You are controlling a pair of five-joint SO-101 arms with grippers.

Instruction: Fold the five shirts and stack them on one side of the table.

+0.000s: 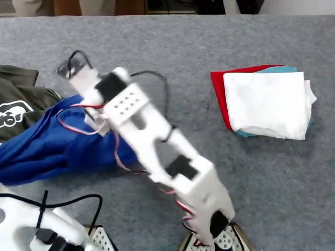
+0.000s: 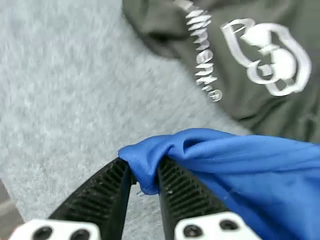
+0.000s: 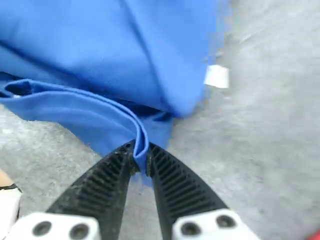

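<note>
A blue shirt (image 1: 52, 144) lies bunched at the table's left. It partly overlaps a dark green shirt (image 1: 21, 97) with white print at the left edge. My left gripper (image 2: 145, 172) is shut on a corner of the blue shirt (image 2: 240, 170), and the dark green shirt (image 2: 260, 65) lies just beyond it. My right gripper (image 3: 141, 152) is shut on a folded edge of the blue shirt (image 3: 115, 60). The right arm (image 1: 152, 136) stretches from the front middle across to the blue shirt. At the right sits a folded stack (image 1: 267, 102), with white on top and teal and red beneath.
The left arm's base (image 1: 31, 227) and its cables fill the front left corner. Grey felt table (image 1: 209, 47) runs open between the blue shirt and the stack, and along the back. A small white tag (image 3: 216, 76) shows at the blue shirt's edge.
</note>
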